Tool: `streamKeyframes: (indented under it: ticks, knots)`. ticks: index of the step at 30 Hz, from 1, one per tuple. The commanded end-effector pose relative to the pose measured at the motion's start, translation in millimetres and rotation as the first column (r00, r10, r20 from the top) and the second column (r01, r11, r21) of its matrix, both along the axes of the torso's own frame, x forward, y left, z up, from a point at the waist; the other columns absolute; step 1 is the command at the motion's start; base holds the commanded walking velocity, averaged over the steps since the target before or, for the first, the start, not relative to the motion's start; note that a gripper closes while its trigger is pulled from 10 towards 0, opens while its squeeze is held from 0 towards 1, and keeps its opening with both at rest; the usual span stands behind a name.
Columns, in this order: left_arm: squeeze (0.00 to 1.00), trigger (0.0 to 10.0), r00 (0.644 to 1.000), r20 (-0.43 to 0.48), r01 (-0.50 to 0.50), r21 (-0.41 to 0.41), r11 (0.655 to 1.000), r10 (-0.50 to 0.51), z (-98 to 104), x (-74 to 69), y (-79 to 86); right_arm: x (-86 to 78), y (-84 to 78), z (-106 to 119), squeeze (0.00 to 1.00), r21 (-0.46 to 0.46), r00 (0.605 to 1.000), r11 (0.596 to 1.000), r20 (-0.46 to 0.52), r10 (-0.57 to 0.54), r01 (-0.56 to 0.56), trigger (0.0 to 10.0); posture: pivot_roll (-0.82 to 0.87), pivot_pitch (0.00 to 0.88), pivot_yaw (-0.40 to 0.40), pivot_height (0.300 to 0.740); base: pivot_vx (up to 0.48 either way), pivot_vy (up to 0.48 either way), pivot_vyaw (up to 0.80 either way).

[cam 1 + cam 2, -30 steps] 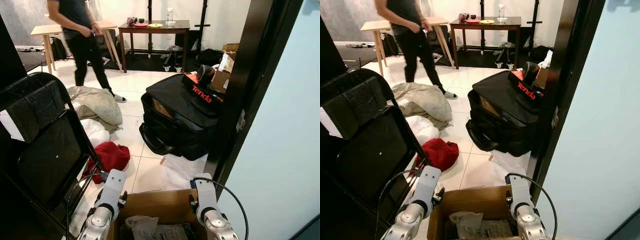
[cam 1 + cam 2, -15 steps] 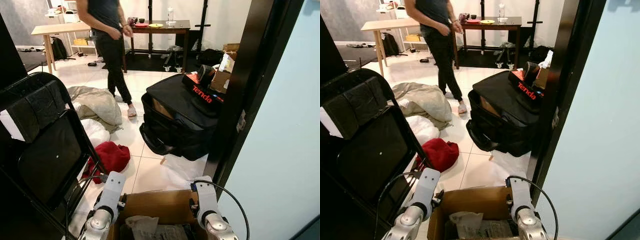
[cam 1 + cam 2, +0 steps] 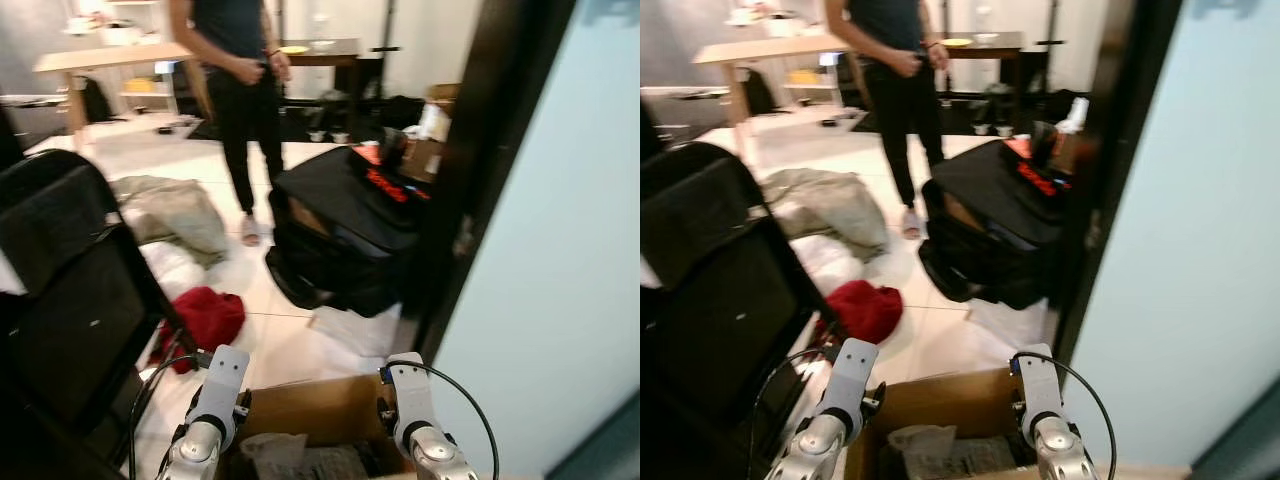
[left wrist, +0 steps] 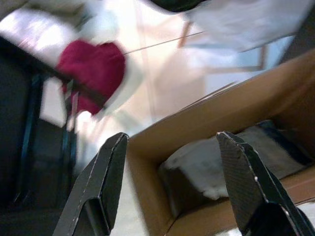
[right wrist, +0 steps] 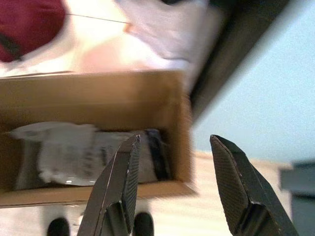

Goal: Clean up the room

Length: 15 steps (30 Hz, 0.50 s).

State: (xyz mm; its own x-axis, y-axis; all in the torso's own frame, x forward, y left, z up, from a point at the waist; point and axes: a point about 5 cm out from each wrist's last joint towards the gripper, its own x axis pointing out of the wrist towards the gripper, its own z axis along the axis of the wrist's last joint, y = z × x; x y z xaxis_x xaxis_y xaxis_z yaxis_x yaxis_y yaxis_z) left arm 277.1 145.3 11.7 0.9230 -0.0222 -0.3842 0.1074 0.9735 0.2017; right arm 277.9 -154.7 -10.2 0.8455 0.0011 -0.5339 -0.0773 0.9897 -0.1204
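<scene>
A red cloth point(image 3: 200, 318) lies crumpled on the white tiles beside a white bag point(image 3: 175, 270) and a beige garment point(image 3: 170, 210). At my feet stands an open cardboard box point(image 3: 310, 405) with crumpled plastic packaging inside. Both silver arms hang low, one at each side of the box. My left gripper point(image 4: 171, 135) is open over the box's near corner, with the red cloth point(image 4: 91, 73) beyond it. My right gripper point(image 5: 174, 138) is open above the box point(image 5: 98, 93), nothing between its fingers.
A black folding chair point(image 3: 60, 300) crowds my left. A big black suitcase point(image 3: 340, 235) sits ahead, a white sheet point(image 3: 355, 330) before it. A dark door frame point(image 3: 470, 180) and pale wall close off the right. A person point(image 3: 245, 90) stands near the suitcase; tables point(image 3: 110, 60) behind.
The whole picture has shifted and blurred, so the camera has moved. The person has walked from the far left towards the suitcase. My arms hang as before.
</scene>
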Motion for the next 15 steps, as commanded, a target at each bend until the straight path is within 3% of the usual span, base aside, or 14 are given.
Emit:
streamKeyframes:
  ticks: [1, 15]
  knots:
    - [0.00, 10.0, 1.000, 0.001, -0.002, 0.000, 1.000, 0.002, 0.4, 0.1, 1.4, 0.4, -0.2, 0.2, 0.00, 0.007, 1.000, 1.000, -0.007, -0.005, 0.005, 10.0, -0.01, 0.045, -0.002, 0.740, 0.000, 0.000, -0.80]
    - [0.00, 10.0, 1.000, -0.004, -0.003, 0.005, 1.000, 0.003, -1.0, -2.5, 3.1, -2.0, 0.3, -1.0, 0.00, 0.007, 1.000, 1.000, -0.017, 0.006, -0.006, 10.0, -0.01, 0.038, -0.008, 0.740, 0.000, 0.000, -0.80]
